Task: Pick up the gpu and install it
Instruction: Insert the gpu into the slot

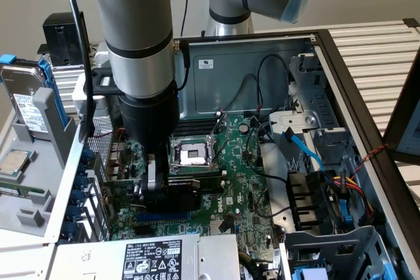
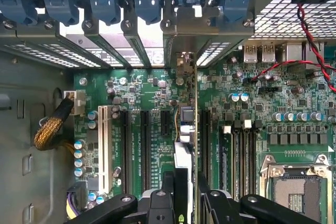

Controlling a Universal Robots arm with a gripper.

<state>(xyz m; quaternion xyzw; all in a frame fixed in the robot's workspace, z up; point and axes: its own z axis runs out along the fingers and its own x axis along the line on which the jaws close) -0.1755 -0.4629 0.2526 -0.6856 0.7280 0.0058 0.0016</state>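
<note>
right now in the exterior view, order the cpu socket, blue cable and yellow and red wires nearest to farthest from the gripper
From the gripper, which holds the gpu:
1. cpu socket, just beside it on the exterior view's right
2. blue cable, further right
3. yellow and red wires, far right

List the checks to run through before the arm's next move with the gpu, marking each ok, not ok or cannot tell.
1. gpu held in the gripper: ok.
2. gpu upright, edge-on above the motherboard: ok.
3. Its bracket end points toward the slot covers: ok.
4. gpu lined up with one slot: cannot tell.
5. Red wire apart from the gpu: ok.
6. gpu fully seated: cannot tell.
</note>
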